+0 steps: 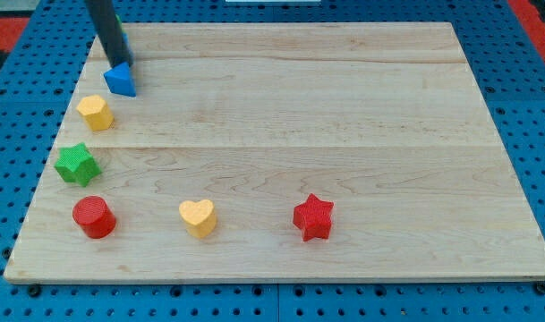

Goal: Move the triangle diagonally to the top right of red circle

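Six blocks lie on the wooden bench point(281, 98), two of them stars. My tip point(118, 63) sits at the view's top left, touching the upper edge of the blue triangle point(121, 80); the rod carries no jaws, so no opening can be told. Below my tip, down the left edge, come a yellow hexagon-like block point(96, 112), a green star point(76, 165) and the red circle point(94, 216). A yellow heart point(198, 216) and a red star point(313, 217) lie rightward along the bottom.
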You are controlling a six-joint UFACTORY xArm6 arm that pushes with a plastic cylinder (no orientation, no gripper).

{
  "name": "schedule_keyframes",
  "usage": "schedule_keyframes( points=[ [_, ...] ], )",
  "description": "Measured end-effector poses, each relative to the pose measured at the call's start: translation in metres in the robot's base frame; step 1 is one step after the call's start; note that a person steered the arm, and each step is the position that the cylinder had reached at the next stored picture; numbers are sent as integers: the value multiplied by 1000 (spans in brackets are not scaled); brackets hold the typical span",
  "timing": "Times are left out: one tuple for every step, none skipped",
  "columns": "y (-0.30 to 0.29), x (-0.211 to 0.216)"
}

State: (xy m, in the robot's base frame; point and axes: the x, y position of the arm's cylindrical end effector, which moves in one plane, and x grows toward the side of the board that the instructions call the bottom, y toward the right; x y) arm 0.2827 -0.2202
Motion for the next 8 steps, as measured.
schedule_keyframes(
  points=[
    [-6, 0],
    [-19, 3],
    [-54, 16],
    [0, 40],
    [127, 60],
    [204, 62],
    [143, 74],
    [59, 79]
  ],
)
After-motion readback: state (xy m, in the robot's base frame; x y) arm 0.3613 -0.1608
